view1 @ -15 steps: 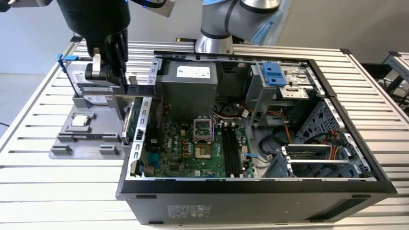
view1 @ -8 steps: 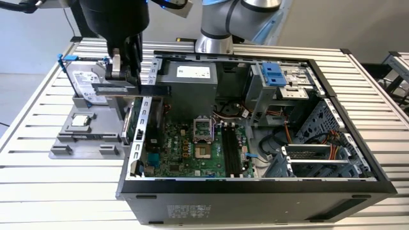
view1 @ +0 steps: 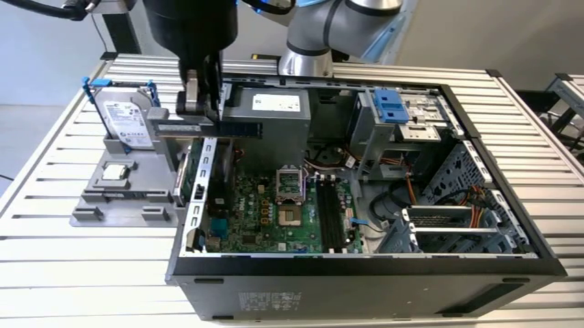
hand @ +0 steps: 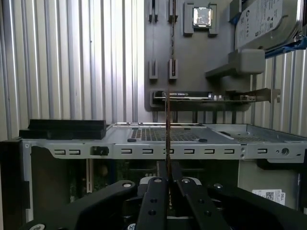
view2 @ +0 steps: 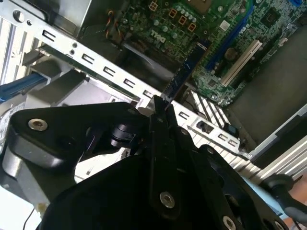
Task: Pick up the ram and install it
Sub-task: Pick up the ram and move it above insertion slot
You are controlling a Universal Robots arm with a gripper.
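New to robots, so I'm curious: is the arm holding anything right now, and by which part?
Yes. It holds the memory stick, pinched near its middle between the fingers, with both ends sticking out past them.

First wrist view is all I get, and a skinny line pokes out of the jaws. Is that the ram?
Observer: Yes. The exterior view shows the ram as a long flat stick, level in the gripper.
Operator: Is it in the computer?
Observer: No. It hangs over the edge of the case at the exterior view's left, apart from the black slots.
Operator: What's behind it?
Observer: In the second wrist view, the green motherboard.
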